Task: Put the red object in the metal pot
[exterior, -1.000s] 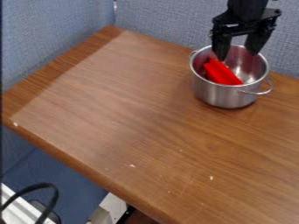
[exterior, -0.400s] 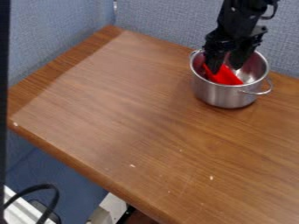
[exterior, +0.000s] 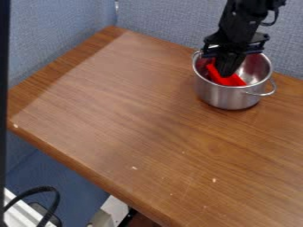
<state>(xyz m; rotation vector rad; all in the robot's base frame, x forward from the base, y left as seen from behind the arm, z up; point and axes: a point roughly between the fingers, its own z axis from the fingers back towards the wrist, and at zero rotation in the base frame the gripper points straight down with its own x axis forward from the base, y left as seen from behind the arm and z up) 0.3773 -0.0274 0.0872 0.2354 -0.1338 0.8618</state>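
Note:
The metal pot stands near the table's far right corner, its small loop handle pointing right. The red object lies slanted inside it, resting on the bottom and against the left wall. My gripper reaches down from above into the left side of the pot. Its black fingers are drawn together with their tips at the middle of the red object. The tips hide part of the red object, and I cannot tell whether they pinch it.
The wooden table stretches left and forward from the pot. A blue-grey wall stands behind the table. A black cable loops below the table's front left edge.
The gripper came down from above the pot's rim into the pot, and its fingers went from spread wide to together. The red object stayed inside the pot.

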